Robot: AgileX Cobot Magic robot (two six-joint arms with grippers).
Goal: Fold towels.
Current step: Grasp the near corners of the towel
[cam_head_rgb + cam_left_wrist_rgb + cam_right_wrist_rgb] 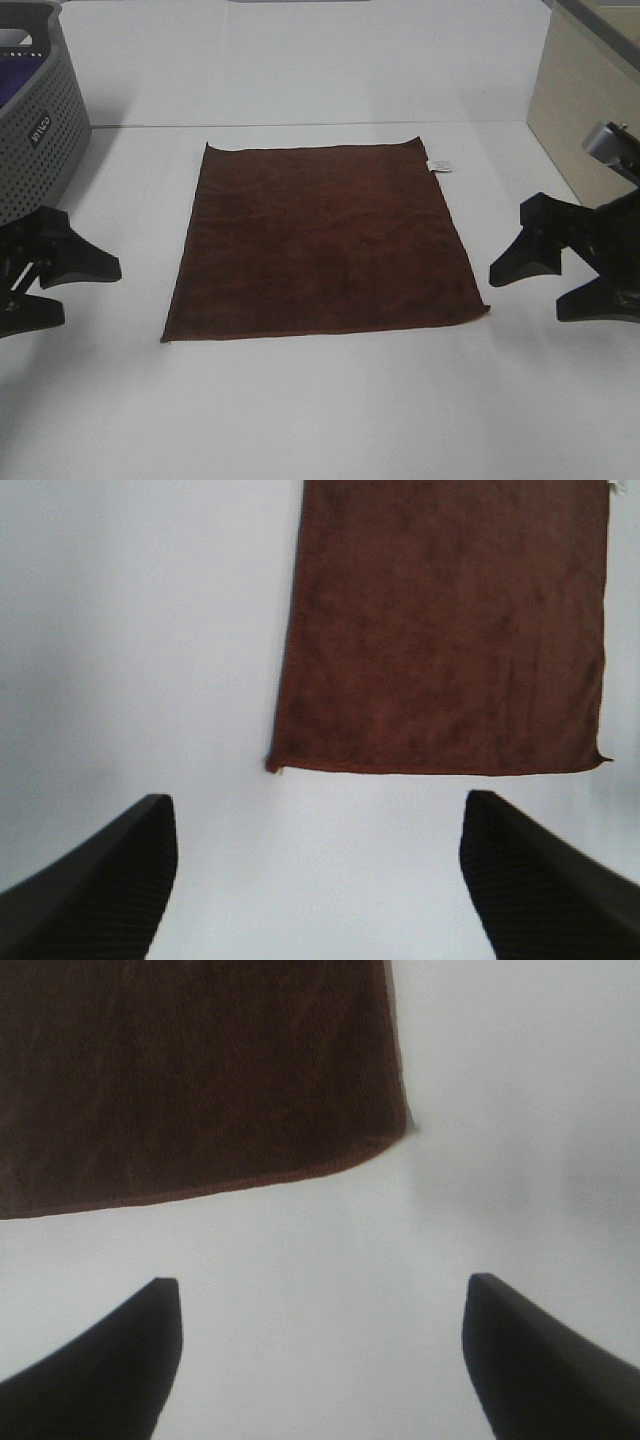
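Lying flat, the brown towel sits between two spread claws.

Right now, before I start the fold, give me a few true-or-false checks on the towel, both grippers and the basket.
1. The towel lies flat and unfolded on the table. True.
2. The left gripper is shut on a towel corner. False: it is open and off the towel.
3. The white tag is at the towel's far right corner in the high view. True.
4. The right gripper rests on the towel. False: it is open, beside the towel's right edge and apart from it.
5. The grey basket stands at the right of the high view. False: it is at the far left.
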